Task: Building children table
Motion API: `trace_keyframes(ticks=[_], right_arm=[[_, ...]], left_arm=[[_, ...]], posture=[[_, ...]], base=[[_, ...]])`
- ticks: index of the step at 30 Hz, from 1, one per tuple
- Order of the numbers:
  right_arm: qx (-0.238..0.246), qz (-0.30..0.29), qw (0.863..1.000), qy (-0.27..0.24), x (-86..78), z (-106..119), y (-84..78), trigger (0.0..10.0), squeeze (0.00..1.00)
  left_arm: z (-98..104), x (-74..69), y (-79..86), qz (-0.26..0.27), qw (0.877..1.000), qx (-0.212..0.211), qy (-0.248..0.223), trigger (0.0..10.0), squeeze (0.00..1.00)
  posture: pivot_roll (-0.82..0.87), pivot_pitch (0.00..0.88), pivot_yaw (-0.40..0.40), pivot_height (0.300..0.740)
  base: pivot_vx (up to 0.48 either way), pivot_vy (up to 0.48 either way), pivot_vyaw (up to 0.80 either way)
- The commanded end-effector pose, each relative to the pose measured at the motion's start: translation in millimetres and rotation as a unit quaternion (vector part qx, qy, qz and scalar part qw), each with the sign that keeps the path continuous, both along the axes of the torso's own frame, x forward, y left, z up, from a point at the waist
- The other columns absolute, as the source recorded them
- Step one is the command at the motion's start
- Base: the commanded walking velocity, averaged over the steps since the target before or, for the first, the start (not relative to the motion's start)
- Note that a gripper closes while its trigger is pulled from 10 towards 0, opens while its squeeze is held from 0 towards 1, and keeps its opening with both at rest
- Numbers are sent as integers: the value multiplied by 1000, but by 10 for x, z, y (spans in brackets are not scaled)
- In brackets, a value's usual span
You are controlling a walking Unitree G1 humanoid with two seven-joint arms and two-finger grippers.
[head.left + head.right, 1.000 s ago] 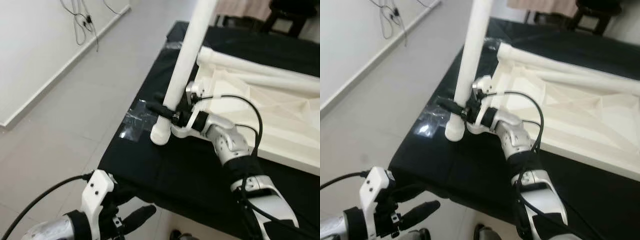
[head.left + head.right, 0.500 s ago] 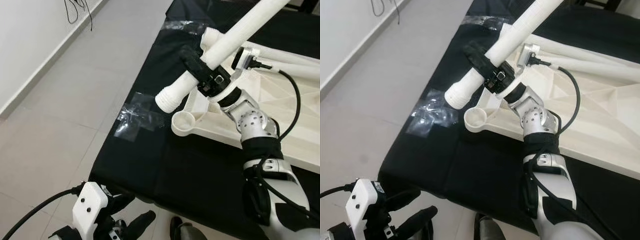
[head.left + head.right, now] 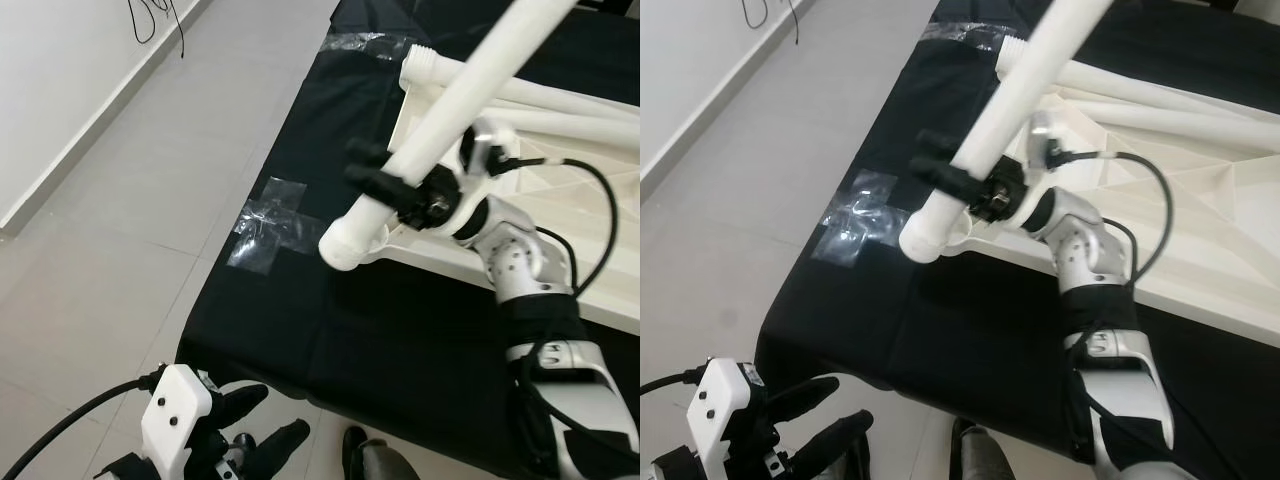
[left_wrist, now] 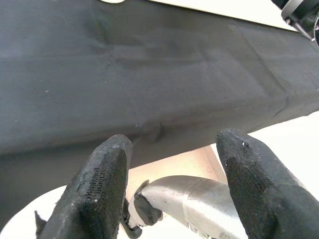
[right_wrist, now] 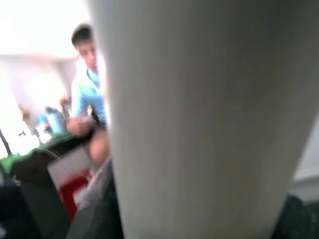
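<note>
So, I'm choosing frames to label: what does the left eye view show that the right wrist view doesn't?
Left eye view: the right gripper clamped on the white leg, above the upturned tabletop on the black cloth; the left gripper hangs open below. Right wrist view: a blurred person in the background. Both: the leg.

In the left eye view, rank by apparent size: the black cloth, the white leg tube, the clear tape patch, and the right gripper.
1. Black cloth, by far the largest.
2. White leg tube; it sits nearer the camera, which inflates it.
3. Clear tape patch and right gripper look about alike; I won't rank them.
</note>
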State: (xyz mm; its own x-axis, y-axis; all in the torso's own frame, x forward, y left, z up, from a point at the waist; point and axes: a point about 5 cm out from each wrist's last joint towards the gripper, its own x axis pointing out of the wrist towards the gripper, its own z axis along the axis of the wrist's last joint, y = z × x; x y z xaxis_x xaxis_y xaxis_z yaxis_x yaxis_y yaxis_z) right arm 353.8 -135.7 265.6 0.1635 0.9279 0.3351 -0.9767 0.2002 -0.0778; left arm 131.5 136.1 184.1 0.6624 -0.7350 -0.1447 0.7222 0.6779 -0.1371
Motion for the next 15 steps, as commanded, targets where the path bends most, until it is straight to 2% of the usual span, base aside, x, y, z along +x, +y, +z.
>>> trace_keyframes(ticks=[1,9,10,11,12,14,15], right_arm=[[-42,-55,998,6,64,-151,-73,10000,0],[-59,-70,996,-1,74,-162,-41,10000,0],[-25,-61,998,13,72,-96,-65,10000,0],[-25,-61,998,13,72,-96,-65,10000,0],[21,-36,999,28,51,5,-105,10000,0],[21,-36,999,28,51,5,-105,10000,0],[65,-7,997,37,18,110,-147,10000,0]], left_arm=[[-38,-15,9,1,1000,9,10,10000,0],[-41,-3,-1,2,1000,8,7,10000,0],[-41,-4,-2,3,1000,8,7,10000,0],[-41,-4,-2,3,1000,8,7,10000,0],[-42,-5,-1,3,1000,8,6,10000,0],[-42,-5,-1,3,1000,8,6,10000,0],[-43,-7,-1,3,1000,7,6,10000,0]], posture=[[105,368,-28,740],[100,367,-34,740],[101,367,-35,740],[101,367,-35,740],[101,367,-35,740],[101,367,-35,740],[101,367,-35,740]], base=[[0,0,0],[0,0,0],[0,0,0],[0,0,0],[0,0,0],[0,0,0],[0,0,0]])
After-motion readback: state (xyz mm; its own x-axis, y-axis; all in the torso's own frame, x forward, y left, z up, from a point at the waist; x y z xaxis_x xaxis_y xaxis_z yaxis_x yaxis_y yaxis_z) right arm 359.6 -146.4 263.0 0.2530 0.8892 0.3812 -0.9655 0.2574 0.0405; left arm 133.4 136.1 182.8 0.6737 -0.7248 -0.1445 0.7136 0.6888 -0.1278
